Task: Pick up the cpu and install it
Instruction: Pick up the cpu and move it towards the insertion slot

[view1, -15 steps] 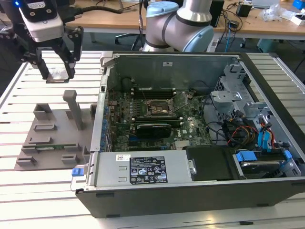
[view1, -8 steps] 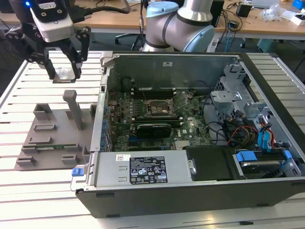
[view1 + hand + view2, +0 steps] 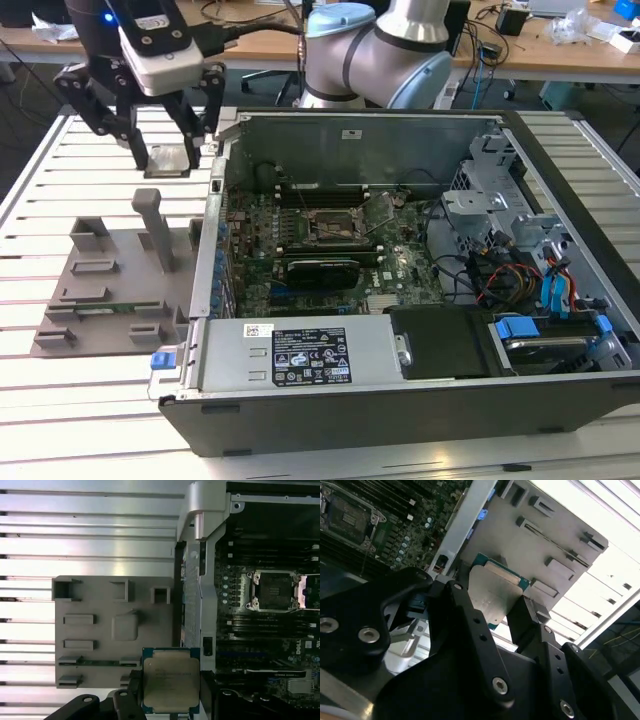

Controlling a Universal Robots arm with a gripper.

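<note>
Cpu [image 3: 168,160] sits clamped flat between the two black fingers of the claw [image 3: 168,152], at about 10 o'clock in the exterior view, hanging over the slatted white table [image 3: 60,420]. In both wrist views its silvery lid faces the camera and the fingers [image 3: 470,625] press on opposite edges. At 7 o'clock from the claw, the grey fixture plate [image 3: 100,300] lies on the table. At 4 o'clock from the claw stands the open computer case [image 3: 400,400], with the dark socket [image 3: 330,228] on its green motherboard [image 3: 255,285], well apart from the chip.
</note>
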